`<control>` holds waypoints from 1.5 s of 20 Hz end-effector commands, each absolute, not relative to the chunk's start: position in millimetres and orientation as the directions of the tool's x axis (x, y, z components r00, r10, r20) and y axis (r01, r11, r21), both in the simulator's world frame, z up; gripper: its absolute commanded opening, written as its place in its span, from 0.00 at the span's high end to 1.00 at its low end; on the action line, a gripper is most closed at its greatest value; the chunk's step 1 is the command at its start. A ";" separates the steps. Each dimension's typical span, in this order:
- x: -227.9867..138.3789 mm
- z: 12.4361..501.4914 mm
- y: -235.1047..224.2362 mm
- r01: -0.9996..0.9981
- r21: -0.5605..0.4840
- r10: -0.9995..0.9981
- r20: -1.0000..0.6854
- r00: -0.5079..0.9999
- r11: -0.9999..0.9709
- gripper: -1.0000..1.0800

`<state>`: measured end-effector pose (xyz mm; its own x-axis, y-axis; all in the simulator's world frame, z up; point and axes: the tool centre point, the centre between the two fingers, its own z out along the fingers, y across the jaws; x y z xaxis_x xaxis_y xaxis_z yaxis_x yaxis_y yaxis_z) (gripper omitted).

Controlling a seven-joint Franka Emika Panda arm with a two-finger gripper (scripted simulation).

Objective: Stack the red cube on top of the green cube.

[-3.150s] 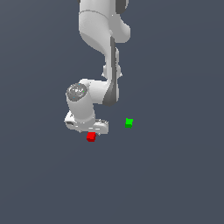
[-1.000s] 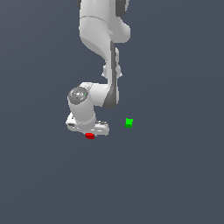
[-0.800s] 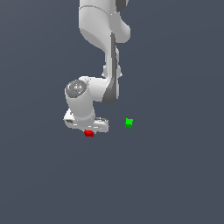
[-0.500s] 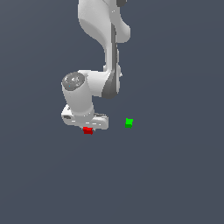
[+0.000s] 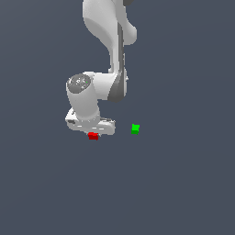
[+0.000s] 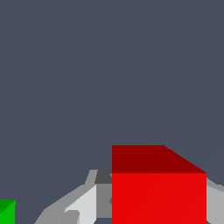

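Exterior view: white Panda arm [image 5: 108, 55] comes down from the top of frame and bends toward the exterior view's left, w/ the gripper [image 5: 93, 134] low over the plain grey-blue floor [image 5: 183, 183]. Red cube [image 5: 93, 136] shows just under the gripper body, only its lower part visible, the rest hidden by the white hand. Green cube [image 5: 135, 129] sits alone on the floor toward the exterior view's right of the red one, near but clearly apart, not touching gripper or red cube; approx same height in frame. Can't tell from this view whether red cube is on the floor or lifted off it. Wrist view: red cube [image 6: 158, 192] fills the lower part of the pic, bright front face + darker top face, w/ grey-white fingers [image 6: 83, 205] on both sides of it, one finger partly cut off at the frame edge. Fingers sit against the cube's sides, so gripper looks clamped on the red cube. Green cube [image 6: 7, 211] shows as a small corner at the pic's edge, well off from the red cube. Cubes not stacked.
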<state>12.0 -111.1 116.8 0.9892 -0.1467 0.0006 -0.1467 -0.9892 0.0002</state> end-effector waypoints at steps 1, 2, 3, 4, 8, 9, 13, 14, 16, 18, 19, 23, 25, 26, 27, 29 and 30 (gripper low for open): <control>9.2 115.4 -103.8 -0.146 0.000 -0.146 0.001 0.989 -0.989 1.00; 7.5 114.3 -99.9 -0.146 0.000 -0.146 0.001 0.989 -0.989 1.00; 5.4 113.2 -95.4 -0.146 0.000 -0.146 0.001 0.989 -0.989 1.00; 3.1 111.8 -90.2 -0.146 0.000 -0.146 0.001 0.989 -0.989 1.00; -9.3 104.4 -62.0 -0.145 0.000 -0.145 0.001 0.989 -0.989 1.00; -13.2 102.2 -53.3 -0.145 0.000 -0.145 0.001 0.989 -0.989 1.00; -30.8 91.8 -13.0 -0.145 0.000 -0.145 0.001 0.989 -0.989 1.00; -35.2 89.2 -2.6 -0.145 0.000 -0.145 0.001 0.989 -0.989 1.00; -43.7 84.0 17.4 -0.145 0.000 -0.145 0.001 0.989 -0.989 1.00; -51.5 79.2 36.3 -0.145 0.000 -0.145 0.001 0.989 -0.989 1.00; -55.1 76.9 45.2 -0.145 0.000 -0.145 0.001 0.989 -0.989 1.00; -66.5 69.0 74.7 -0.145 0.000 -0.145 0.000 0.989 -0.989 1.00; -70.4 66.2 85.3 -0.145 0.000 -0.145 0.000 0.989 -0.989 1.00; -71.9 65.1 89.6 -0.145 0.000 -0.145 0.000 0.989 -0.989 1.00; -73.2 64.2 93.3 -0.145 0.000 -0.145 0.000 0.989 -0.989 1.00; -75.0 62.8 98.5 -0.145 0.000 -0.145 0.000 0.989 -0.989 1.00; -75.5 62.4 100.2 -0.145 0.000 -0.145 0.000 0.989 -0.989 1.00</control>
